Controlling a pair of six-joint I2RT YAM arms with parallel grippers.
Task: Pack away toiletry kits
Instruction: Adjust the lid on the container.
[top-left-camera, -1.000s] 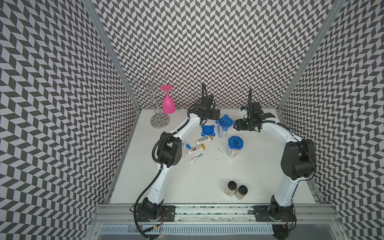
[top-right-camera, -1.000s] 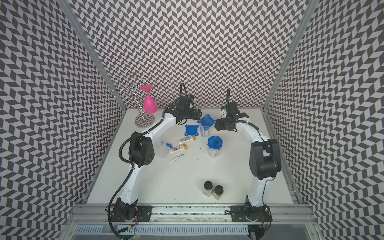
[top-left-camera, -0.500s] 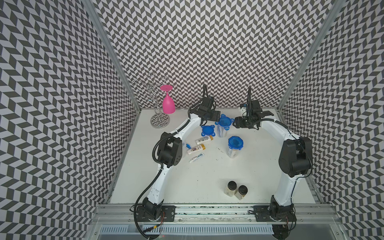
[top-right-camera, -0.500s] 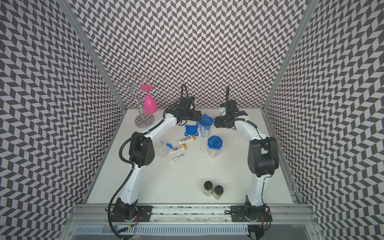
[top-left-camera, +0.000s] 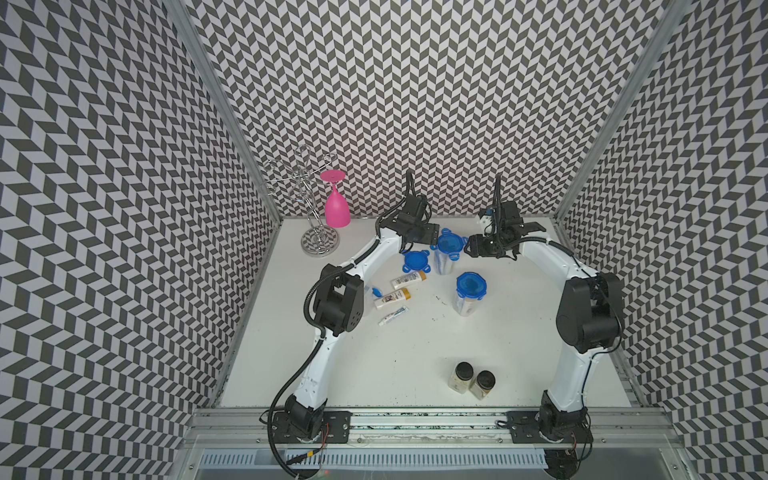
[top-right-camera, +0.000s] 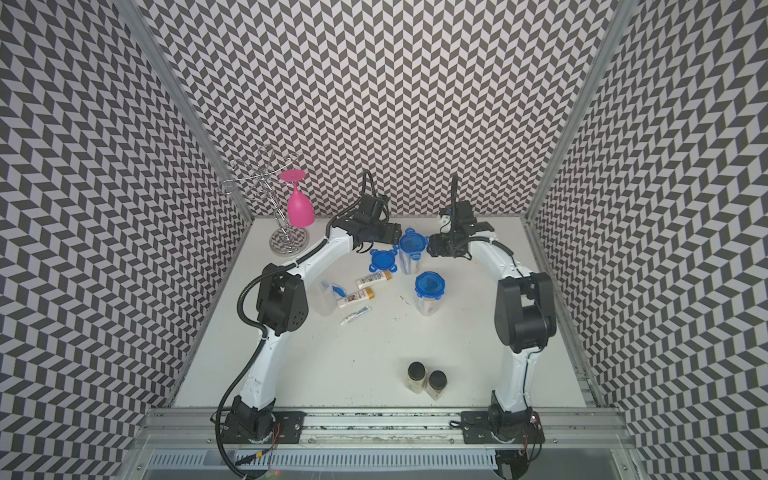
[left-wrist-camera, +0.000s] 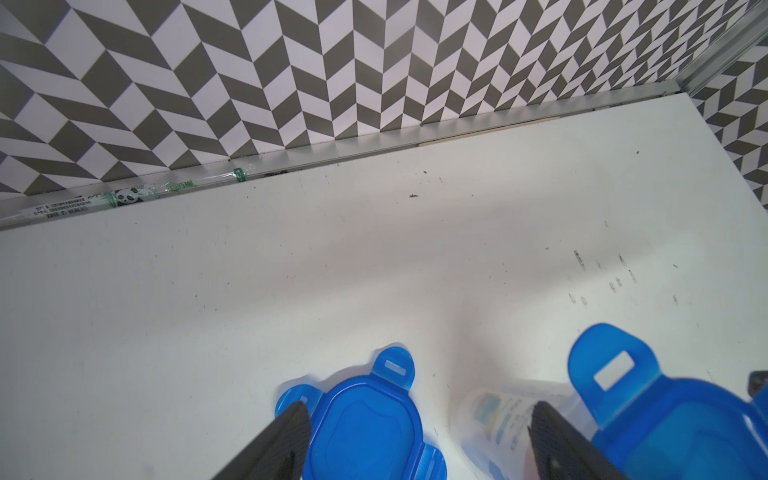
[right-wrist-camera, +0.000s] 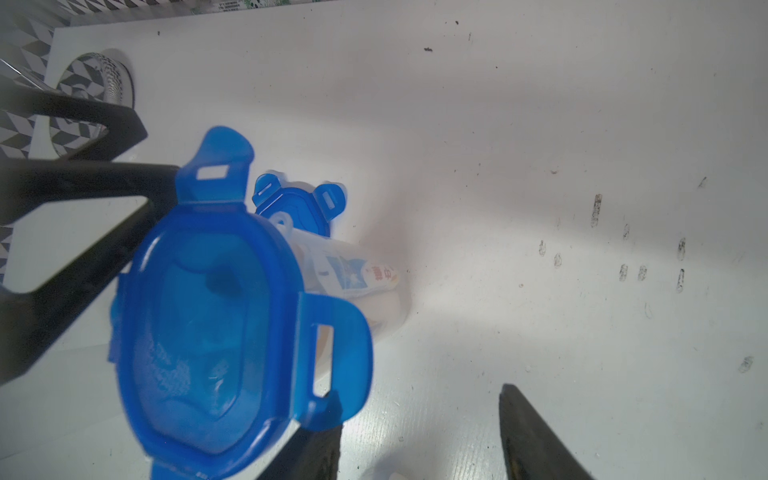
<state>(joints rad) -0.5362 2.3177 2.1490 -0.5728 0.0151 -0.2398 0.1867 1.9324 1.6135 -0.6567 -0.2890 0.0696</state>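
tub (top-left-camera: 444, 264) with lid stood at far middle of worktop (top-left-camera: 374, 365), loose lid (top-left-camera: 415, 262) just left of it. left fingers (left-wrist-camera: 282, 440) spread wide, empty. right fingers (right-wrist-camera: 532, 436) apart, maybe touched tub's lid tab.

Nothing legible was caught: a panda mark and blurred small print were seen on a clear wrapper (left-wrist-camera: 124, 198); red characters on a toothpaste tube (right-wrist-camera: 353, 272) were unreadable.

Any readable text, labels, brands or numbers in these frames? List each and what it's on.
No text reads clearly.
Wrapper along the back wall: panda picture, print too blurred.
Tube inside the tub: red characters, blurred.
White bottles and loose tube: labels too small.
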